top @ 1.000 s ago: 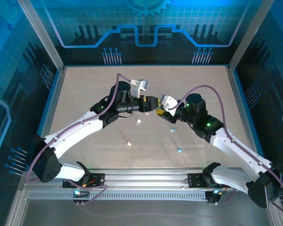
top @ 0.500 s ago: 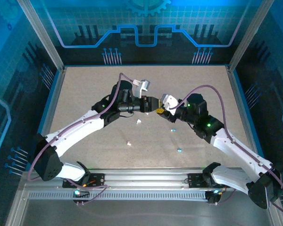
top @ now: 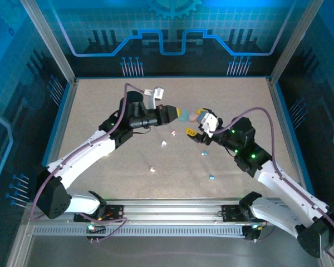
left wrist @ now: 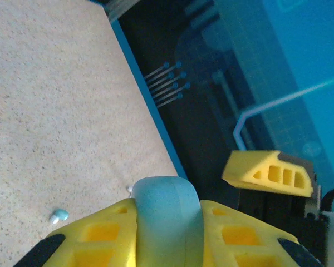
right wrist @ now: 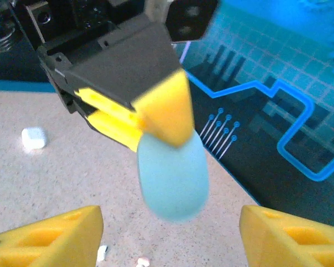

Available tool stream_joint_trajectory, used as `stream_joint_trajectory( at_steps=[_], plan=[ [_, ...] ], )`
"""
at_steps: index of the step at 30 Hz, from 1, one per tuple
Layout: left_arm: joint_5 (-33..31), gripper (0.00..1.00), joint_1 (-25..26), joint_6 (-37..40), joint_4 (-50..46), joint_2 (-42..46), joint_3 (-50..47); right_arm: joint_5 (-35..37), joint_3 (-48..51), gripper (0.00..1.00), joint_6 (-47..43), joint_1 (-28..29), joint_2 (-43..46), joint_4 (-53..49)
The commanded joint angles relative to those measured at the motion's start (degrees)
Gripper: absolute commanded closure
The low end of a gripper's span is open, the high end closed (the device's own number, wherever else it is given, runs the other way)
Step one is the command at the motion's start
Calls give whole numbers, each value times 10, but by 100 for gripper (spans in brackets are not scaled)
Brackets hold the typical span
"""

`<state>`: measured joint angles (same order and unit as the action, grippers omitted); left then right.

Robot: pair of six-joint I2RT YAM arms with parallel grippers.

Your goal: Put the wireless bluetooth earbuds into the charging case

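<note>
My left gripper is shut on a teal pebble-shaped charging case, held above the table's middle. In the left wrist view the case sits pinched between both yellow fingers, its lid seam closed. My right gripper stands open just right of the case, facing it. From the right wrist, the case hangs between and beyond my spread fingertips, untouched by them. Several tiny white and pale blue earbuds lie on the table: one, another, a third.
A pink rounded thing shows beside the teal case. A small white rounded piece lies on the table beyond the left gripper. A blue rim and a metal frame border the table. A pale blue earbud lies on the table, nearer the right gripper than the left.
The left jaws have closed on the teal case and the left arm has moved it only a little. The right jaws have opened, let go of it, and risen a little.
</note>
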<state>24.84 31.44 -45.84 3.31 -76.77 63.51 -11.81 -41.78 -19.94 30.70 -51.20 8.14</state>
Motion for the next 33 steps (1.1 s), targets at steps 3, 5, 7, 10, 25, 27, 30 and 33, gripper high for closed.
stream_joint_trajectory(
  at_steps=[3, 5, 7, 10, 25, 27, 30, 33],
  plan=[
    [33, 98, -14, -121, 85, 29, -31, -41, 31, 28, 35, -62, 6, 78],
    [40, 98, -14, -146, 100, 29, -38, -86, 9, 31, 49, -77, -8, 37],
    [47, 98, -14, -171, 120, 27, -46, -119, 11, 32, 66, -78, -16, 68],
    [53, 98, -13, -199, 150, 24, -57, -154, 5, 33, 93, -78, -36, 126],
    [-87, 96, -5, -56, 124, 104, -86, -166, -182, 30, 424, -115, -129, -113],
    [-124, 96, -1, -56, 137, 114, -103, -134, -198, 30, 475, -115, -138, -146],
    [-132, 96, 0, -49, 116, 109, -100, -119, -234, 31, 453, -113, -152, -222],
    [-118, 95, 14, 15, 30, 92, -69, -8, -283, 30, 453, -117, -173, -347]
  ],
)
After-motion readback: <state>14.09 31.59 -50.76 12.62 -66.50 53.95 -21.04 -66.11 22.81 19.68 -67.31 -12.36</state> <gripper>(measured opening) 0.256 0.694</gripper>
